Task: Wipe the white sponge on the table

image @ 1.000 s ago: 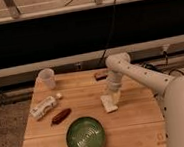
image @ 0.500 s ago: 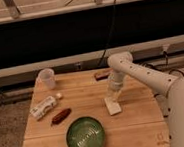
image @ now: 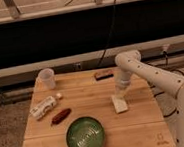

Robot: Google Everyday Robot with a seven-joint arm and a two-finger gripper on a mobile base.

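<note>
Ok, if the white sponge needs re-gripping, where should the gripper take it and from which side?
Best from straight above. The white sponge is held in the gripper, a small rectangle, so pinch it across its short width on the two long side edges. The gripper already holds its far end, and the green bowl sits well apart, so nothing crowds a top-down approach.

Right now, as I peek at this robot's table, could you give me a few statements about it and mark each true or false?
1. The pincer is at the white sponge. True.
2. The green bowl sits at the table's back edge. False: it is near the front edge.
3. The plastic bottle stands upright. False: it lies on its side.
4. The clear cup stands at the back left corner. True.
</note>
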